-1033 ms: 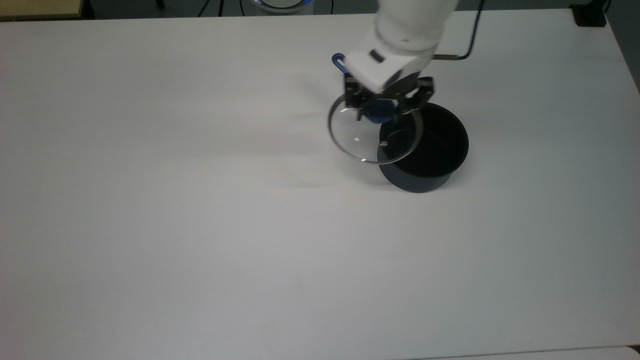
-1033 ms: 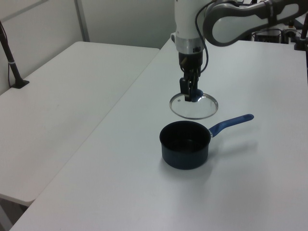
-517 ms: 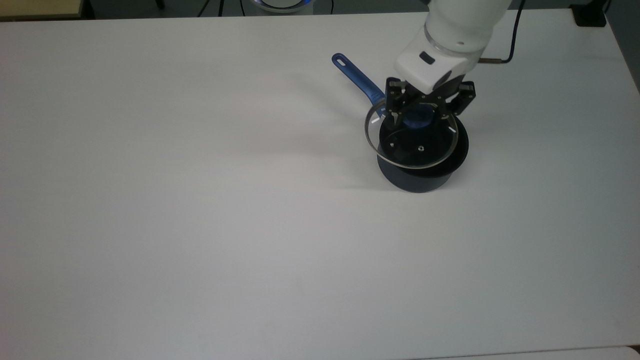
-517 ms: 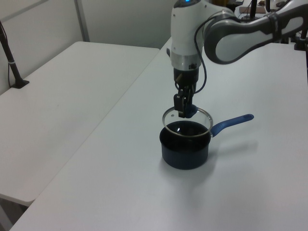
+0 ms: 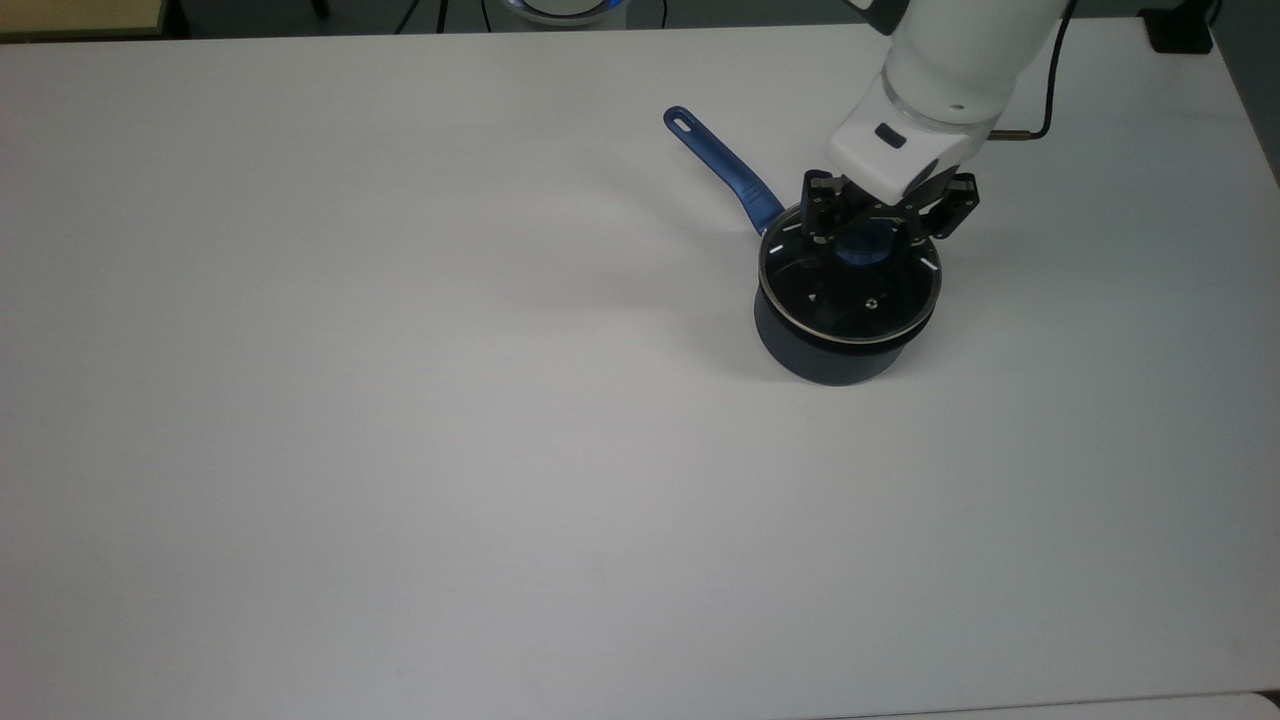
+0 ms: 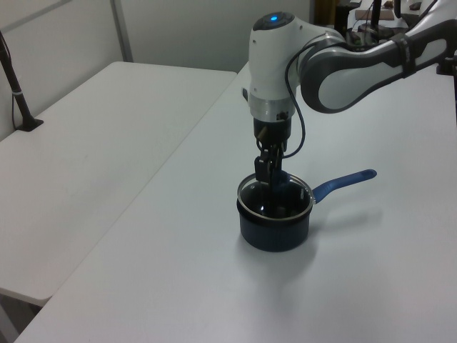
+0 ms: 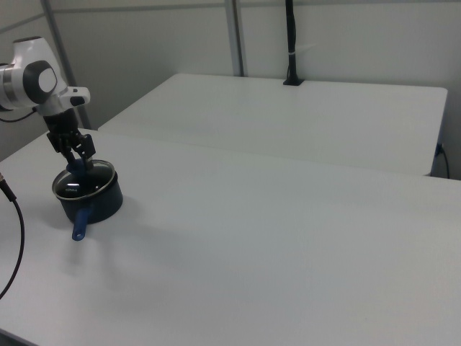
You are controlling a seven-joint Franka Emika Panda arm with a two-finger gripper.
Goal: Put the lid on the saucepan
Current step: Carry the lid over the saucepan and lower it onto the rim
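Note:
The saucepan (image 5: 830, 360) stands on the white table (image 5: 400, 420) in the top view's right half, its long blue handle (image 5: 725, 165) pointing up-left. The glass lid (image 5: 850, 308) lies level over the saucepan's mouth, its metal rim lined up with the pan's rim. My gripper (image 5: 868, 240) comes straight down from above and is shut on the lid's blue knob (image 5: 866, 252). The left view has the gripper (image 6: 268, 177) over the lid (image 6: 289, 202) and saucepan (image 6: 275, 232). In the right view the gripper (image 7: 78, 164), lid (image 7: 92, 182) and saucepan (image 7: 102, 205) sit at far left.
A black cable (image 5: 1045, 100) loops off the arm above the table. A small black block (image 5: 1180, 30) sits at the table's far right corner in the top view. A second white table (image 6: 86, 143) with a black post (image 6: 18, 93) adjoins at the left view's left.
The gripper carried the lid from beside the saucepan's handle side across and down. The lid went from hanging off-centre above the pan to covering its mouth.

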